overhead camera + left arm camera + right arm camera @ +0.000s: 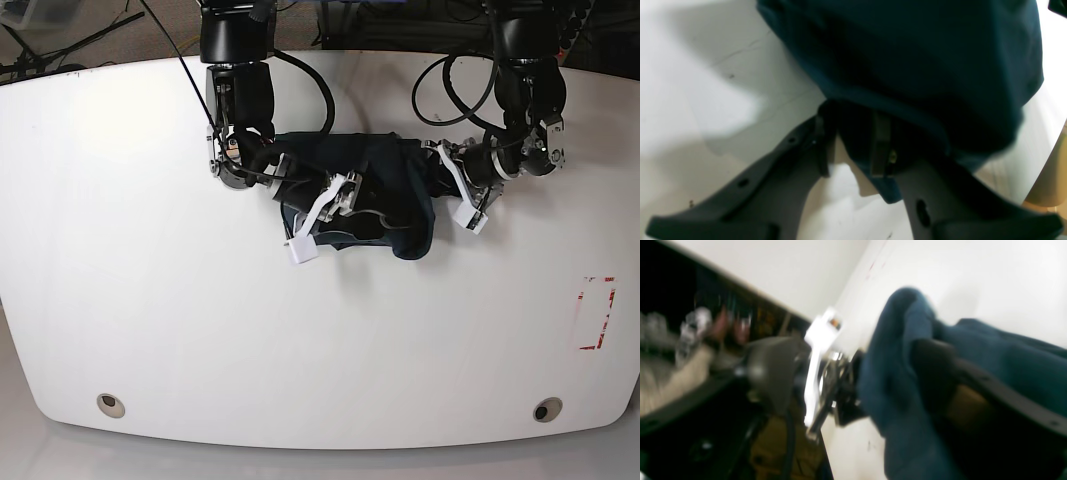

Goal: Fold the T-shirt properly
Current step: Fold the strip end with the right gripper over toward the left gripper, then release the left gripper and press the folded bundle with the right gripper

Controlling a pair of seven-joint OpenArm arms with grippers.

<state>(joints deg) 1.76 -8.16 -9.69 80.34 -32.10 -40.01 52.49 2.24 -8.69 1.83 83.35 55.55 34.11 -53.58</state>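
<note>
— Left gripper (853, 140): fingers pinched on a fold of the T-shirt (923, 66), cloth bunched between them, dark and close to the lens.
— And the right gripper (857, 373)?
— Blurred in its wrist view. Fingers spread wide, one dark finger (940, 373) in front of the cloth, the other well off to the side. Gripping nothing.
— Where, in the base view?
— Bunched into a rough dark heap on the far half of the white table (150, 330), between the two arms. Long axis side to side across the table; collar and hem not made out, so no telling which way pointed.
— Arm poses?
— Both reaching down from the far edge, wrists bent inward toward the heap. Right gripper (345, 205) well above the heap's near left part, left gripper (435, 185) at its right edge.
— Counts?
— One T-shirt (400, 170), two arms, two small round holes (111, 404) near the front edge, one red-marked patch (595, 312) at the right.
</note>
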